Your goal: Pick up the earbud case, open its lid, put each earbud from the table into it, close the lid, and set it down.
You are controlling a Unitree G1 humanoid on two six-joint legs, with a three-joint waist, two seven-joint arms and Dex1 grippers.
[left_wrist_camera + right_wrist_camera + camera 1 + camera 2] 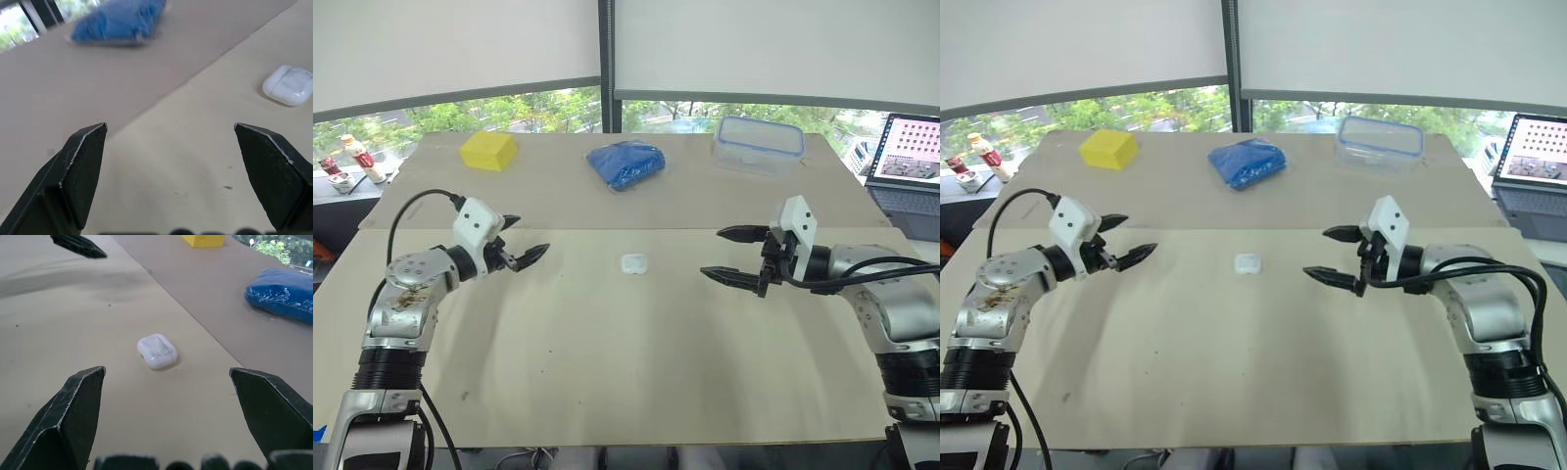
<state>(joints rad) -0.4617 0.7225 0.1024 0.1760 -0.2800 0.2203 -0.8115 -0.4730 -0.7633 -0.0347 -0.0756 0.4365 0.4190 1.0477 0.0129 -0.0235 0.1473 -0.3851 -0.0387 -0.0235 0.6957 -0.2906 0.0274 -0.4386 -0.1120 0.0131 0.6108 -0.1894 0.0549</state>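
Resting on desk [607, 382], lid closed: white earbud case [634, 263], between left fingers [530, 255], spread wide, empty, and right fingers [729, 277], also wide, empty.

Bright, soft daylight comes in through the windows [509, 113] past the far edge of the surface [636, 372], and only faint, soft shadows lie on it.

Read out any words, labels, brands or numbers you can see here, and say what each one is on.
No text here can be read.
laptop screen: content too small to read.
bottle by the window: label too small to read.
case: no marking visible.
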